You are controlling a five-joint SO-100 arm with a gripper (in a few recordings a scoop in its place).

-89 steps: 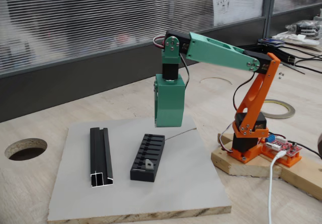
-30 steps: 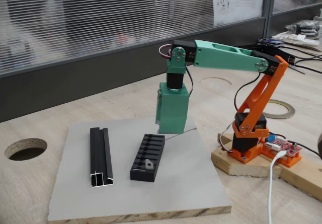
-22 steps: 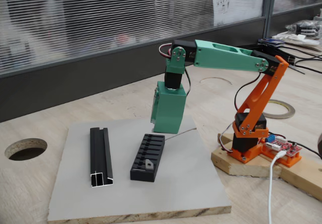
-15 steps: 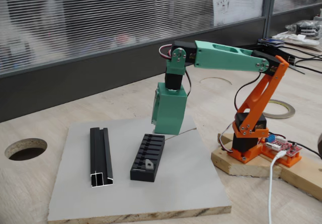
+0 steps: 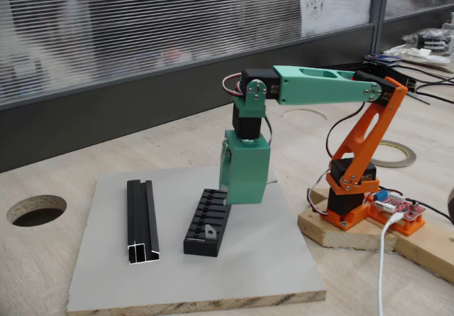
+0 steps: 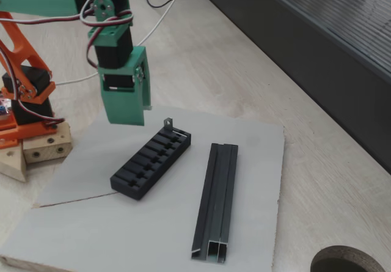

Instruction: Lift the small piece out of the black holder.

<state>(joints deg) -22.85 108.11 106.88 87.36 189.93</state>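
Jaws (image 6: 124,116) above black holder's (image 6: 149,162) empty end, small piece (image 6: 168,124) at other end.

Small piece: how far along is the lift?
Nothing is done yet: the small piece stands in an end slot of the black holder. In hand: the gripper hangs above the holder's other end, holding nothing. Left: reach the piece, grip and lift.

Black holder (image 5: 208,222), grey piece (image 5: 211,227), green-orange arm (image 5: 319,85)

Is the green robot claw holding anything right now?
No. The gripper holds nothing; it hangs above the black holder. The small piece sits in the holder's end, untouched.
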